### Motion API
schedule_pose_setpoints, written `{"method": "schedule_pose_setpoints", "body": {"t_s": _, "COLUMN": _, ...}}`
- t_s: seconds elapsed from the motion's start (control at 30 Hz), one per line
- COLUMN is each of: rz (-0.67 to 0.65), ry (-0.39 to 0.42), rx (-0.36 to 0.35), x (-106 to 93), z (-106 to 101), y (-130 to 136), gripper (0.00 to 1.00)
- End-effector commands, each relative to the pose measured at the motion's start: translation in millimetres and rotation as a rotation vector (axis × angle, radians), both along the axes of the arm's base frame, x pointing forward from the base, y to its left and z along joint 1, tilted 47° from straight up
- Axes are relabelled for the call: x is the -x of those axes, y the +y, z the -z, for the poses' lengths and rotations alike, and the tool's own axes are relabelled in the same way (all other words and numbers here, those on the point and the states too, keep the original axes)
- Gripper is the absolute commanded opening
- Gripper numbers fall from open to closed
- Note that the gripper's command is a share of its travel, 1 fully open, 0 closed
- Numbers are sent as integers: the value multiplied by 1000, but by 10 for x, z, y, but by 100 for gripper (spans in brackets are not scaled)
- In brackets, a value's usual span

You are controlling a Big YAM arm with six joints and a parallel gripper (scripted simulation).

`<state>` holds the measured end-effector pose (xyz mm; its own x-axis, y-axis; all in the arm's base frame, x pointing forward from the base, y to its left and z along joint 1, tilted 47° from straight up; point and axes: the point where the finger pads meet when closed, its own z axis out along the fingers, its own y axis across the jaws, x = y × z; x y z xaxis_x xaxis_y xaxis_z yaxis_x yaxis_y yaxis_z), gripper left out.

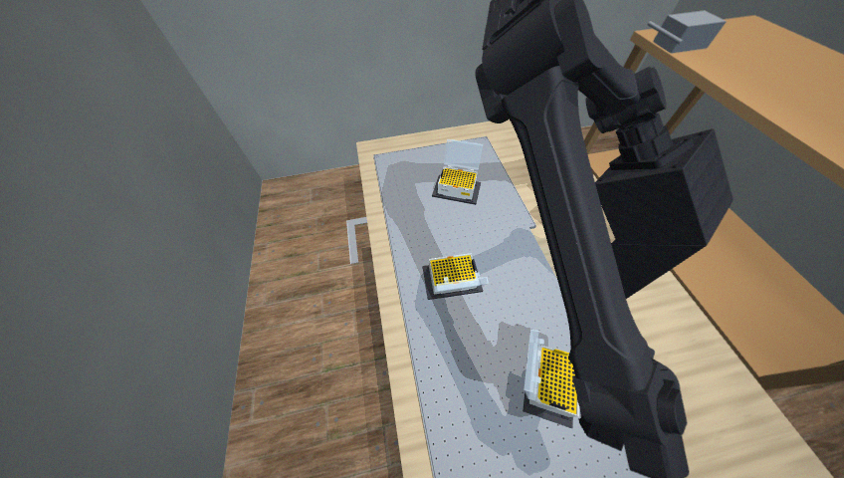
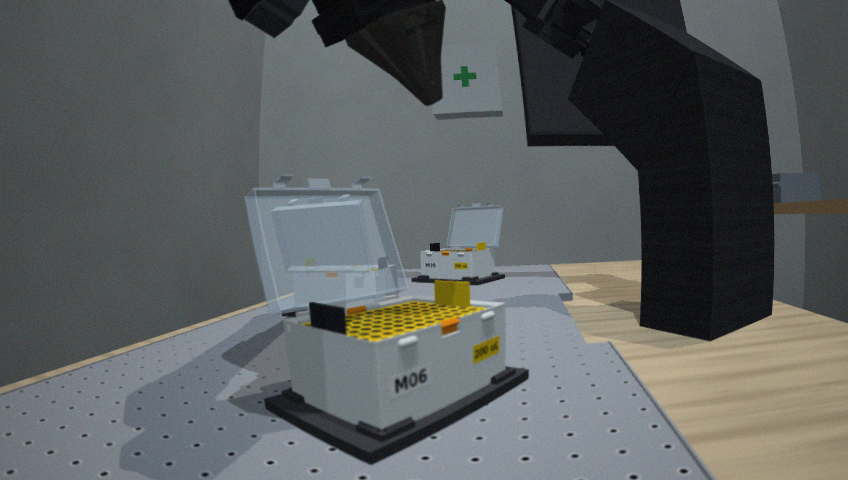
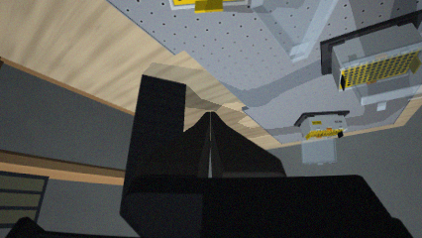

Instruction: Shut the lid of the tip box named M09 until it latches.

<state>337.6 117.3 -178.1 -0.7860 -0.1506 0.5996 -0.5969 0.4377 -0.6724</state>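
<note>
Three white tip boxes with yellow tip racks sit on dark holder plates along the grey perforated plate. The nearest box in the exterior view point(image 2: 395, 353) reads M06; its clear lid point(image 2: 324, 243) stands open. It is the near box in the top view point(image 1: 553, 378). The middle box point(image 1: 453, 273) is mostly hidden behind that lid. The far box point(image 2: 457, 256) point(image 1: 457, 178) has its lid up; its sticker is too small to read. My gripper point(image 2: 423, 89) is shut and empty, high above M06. Its closed fingers show in the wrist view point(image 3: 210, 134).
My arm's black base block point(image 2: 702, 178) stands on the wooden table to the right of the plate. My arm's link point(image 1: 586, 266) covers the near box's right edge. A wooden shelf with a grey object point(image 1: 687, 29) is at the back right.
</note>
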Motion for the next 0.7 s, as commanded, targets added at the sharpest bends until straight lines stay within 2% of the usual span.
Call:
{"method": "schedule_pose_setpoints", "body": {"t_s": 0.0, "rz": 2, "ry": -4, "rx": -22, "x": -194, "z": -242, "y": -18, "gripper": 0}}
{"method": "schedule_pose_setpoints", "body": {"t_s": 0.13, "rz": 2, "ry": 2, "rx": -18, "x": -212, "z": -312, "y": -93, "gripper": 0}}
{"method": "schedule_pose_setpoints", "body": {"t_s": 0.17, "rz": -39, "ry": -13, "rx": -28, "x": -258, "z": -348, "y": 81, "gripper": 0}}
{"method": "schedule_pose_setpoints", "body": {"t_s": 0.37, "rz": -36, "ry": 20, "rx": -8, "x": -153, "z": -236, "y": 11, "gripper": 0}}
{"method": "schedule_pose_setpoints", "body": {"t_s": 0.4, "rz": 40, "ry": -58, "rx": -39, "x": -254, "z": -335, "y": -135, "gripper": 0}}
{"method": "schedule_pose_setpoints", "body": {"t_s": 0.63, "rz": 200, "ry": -218, "rx": -96, "x": -310, "z": -587, "y": -375, "gripper": 0}}
{"method": "schedule_pose_setpoints", "body": {"t_s": 0.67, "rz": 200, "ry": -218, "rx": -96, "x": -310, "z": -587, "y": -375, "gripper": 0}}
